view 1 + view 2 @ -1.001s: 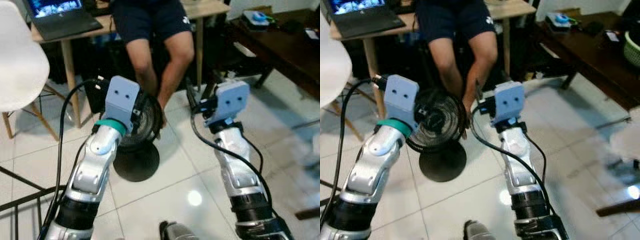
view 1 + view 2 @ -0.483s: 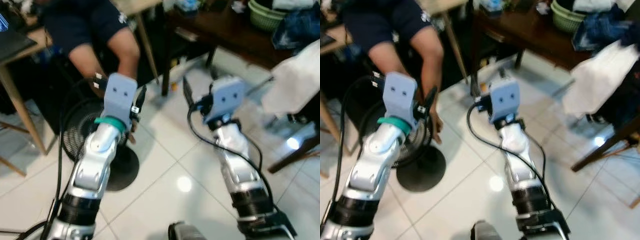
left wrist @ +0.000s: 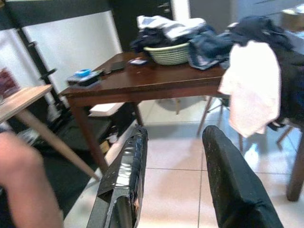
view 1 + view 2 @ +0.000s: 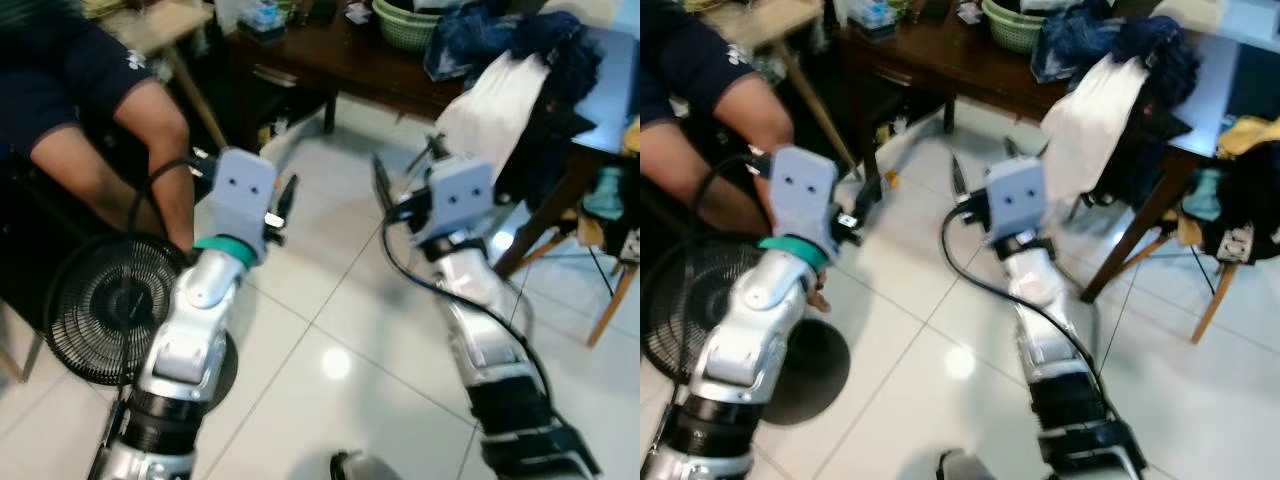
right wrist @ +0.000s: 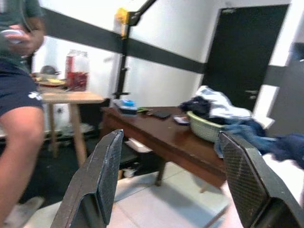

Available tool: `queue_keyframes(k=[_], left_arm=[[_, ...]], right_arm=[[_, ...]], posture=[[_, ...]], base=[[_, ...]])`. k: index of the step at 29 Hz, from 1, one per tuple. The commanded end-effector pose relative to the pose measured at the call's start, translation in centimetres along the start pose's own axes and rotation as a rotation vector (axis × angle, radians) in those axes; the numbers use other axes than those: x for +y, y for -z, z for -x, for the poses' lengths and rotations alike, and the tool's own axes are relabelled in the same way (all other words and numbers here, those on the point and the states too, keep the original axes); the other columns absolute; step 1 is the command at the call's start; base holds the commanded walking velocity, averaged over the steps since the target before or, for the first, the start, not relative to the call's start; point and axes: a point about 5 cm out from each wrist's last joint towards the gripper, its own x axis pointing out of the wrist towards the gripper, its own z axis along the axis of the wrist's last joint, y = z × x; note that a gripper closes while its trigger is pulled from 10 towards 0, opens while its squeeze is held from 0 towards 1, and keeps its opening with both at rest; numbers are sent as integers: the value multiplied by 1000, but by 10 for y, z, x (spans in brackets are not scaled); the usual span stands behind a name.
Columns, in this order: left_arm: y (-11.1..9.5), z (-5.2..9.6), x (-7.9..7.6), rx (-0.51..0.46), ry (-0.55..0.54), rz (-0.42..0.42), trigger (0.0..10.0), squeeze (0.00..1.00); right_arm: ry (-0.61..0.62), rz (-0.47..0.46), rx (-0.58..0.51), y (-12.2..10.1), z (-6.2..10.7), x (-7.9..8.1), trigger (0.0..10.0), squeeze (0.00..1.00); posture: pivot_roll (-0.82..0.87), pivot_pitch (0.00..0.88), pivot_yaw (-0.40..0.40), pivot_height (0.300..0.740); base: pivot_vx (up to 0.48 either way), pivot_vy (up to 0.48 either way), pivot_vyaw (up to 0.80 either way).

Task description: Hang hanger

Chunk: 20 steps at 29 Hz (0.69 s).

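Both end effectors are held out in front of the robot above the white tiled floor [image 4: 330, 340], with nothing between their fingers. The left end effector [image 3: 173, 180] is seen with its two black fingers apart, and the right end effector [image 5: 173, 180] is spread wider. Compared with a second ago, the whole scene is shifted: the camera has been turned to the robot's right, so the black fan [image 4: 110, 305] and the seated person's leg [image 4: 160, 150], formerly straight ahead between the arms, are now found at the left edge. A dark wooden bench [image 4: 330, 60] has been brought into view, carrying a green basket [image 4: 405, 22] heaped with clothes. A white cloth [image 4: 495, 100] and dark garments [image 4: 560, 50] are draped over furniture on the right. A hanger cannot be made out anywhere. The arms themselves are kept in much the same raised pose as before.
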Motion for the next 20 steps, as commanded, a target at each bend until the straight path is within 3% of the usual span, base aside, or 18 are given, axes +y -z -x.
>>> queue_keyframes(k=[1,12,17,20], left_arm=[[3,2,2,14,-9,-6,10000,0],[3,3,5,11,-37,0,10000,0],[4,3,9,11,-67,-2,10000,0],[4,3,10,12,-80,-2,10000,0]], right_arm=[[-9,-10,3,1,1,3,10000,0],[-13,-17,3,1,1,5,10000,0],[-16,-18,2,1,1,6,10000,0],[-22,-15,-1,1,1,6,10000,0]], posture=[[-19,3,65,740],[-5,17,60,740],[-5,20,58,740],[0,34,54,740]], base=[[0,0,-800],[0,0,-800],[425,0,-564],[469,0,0]])
